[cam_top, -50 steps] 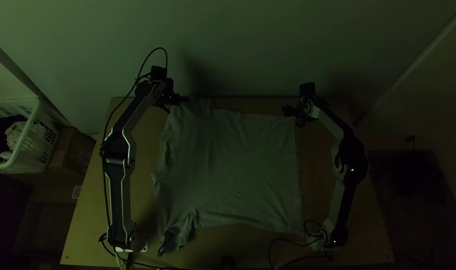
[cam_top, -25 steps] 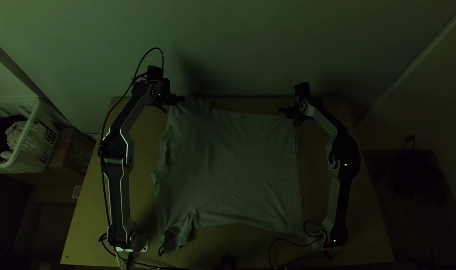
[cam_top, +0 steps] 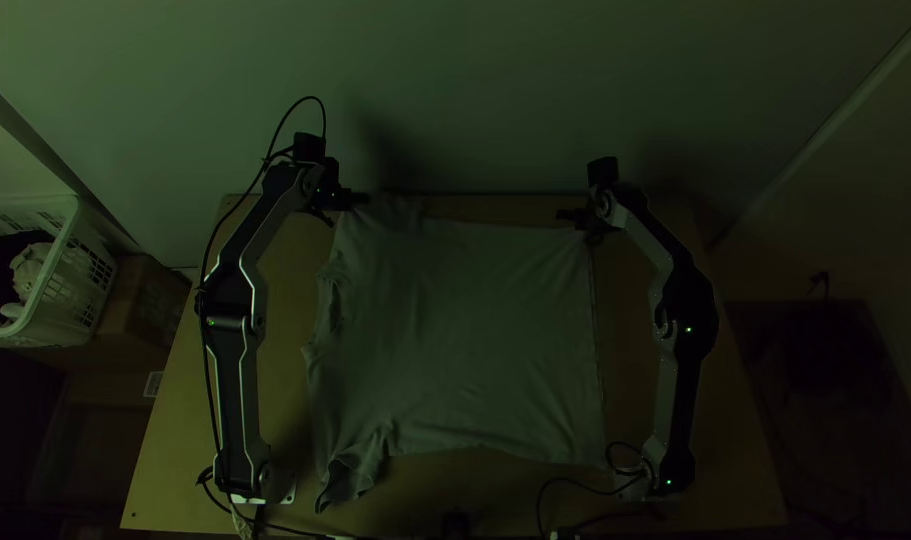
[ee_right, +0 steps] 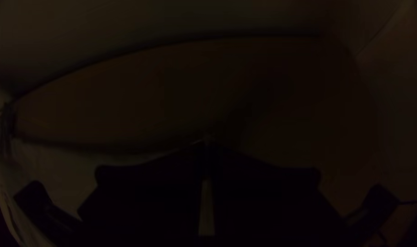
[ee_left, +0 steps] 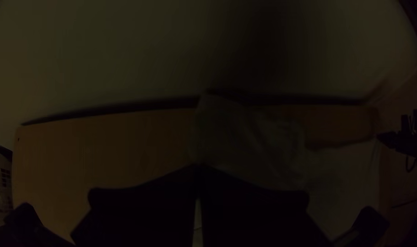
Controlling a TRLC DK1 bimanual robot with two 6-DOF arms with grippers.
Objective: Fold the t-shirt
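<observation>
The grey t-shirt [cam_top: 465, 330] lies spread on the table, its sleeve side toward the left arm and its hem toward the right arm; the near sleeve is rumpled. At the far left, my left gripper [cam_top: 360, 198] is at the far sleeve; in the left wrist view, my left gripper [ee_left: 199, 166] is shut on the edge of the t-shirt [ee_left: 254, 146]. My right gripper [cam_top: 573, 215] is at the far hem corner; in the right wrist view, my right gripper [ee_right: 208, 139] has its tips together on the corner of the t-shirt [ee_right: 71, 167].
The wooden table [cam_top: 175, 430] meets a pale wall along its far edge. A white basket [cam_top: 70, 270] with cloth inside stands off the left side, beside a cardboard box [cam_top: 143, 305]. Black cables [cam_top: 575, 485] run along the near edge.
Both grippers have shifted a little to the left. The far hem corner has moved slightly up the picture with my right gripper, and the far sleeve slightly left.
</observation>
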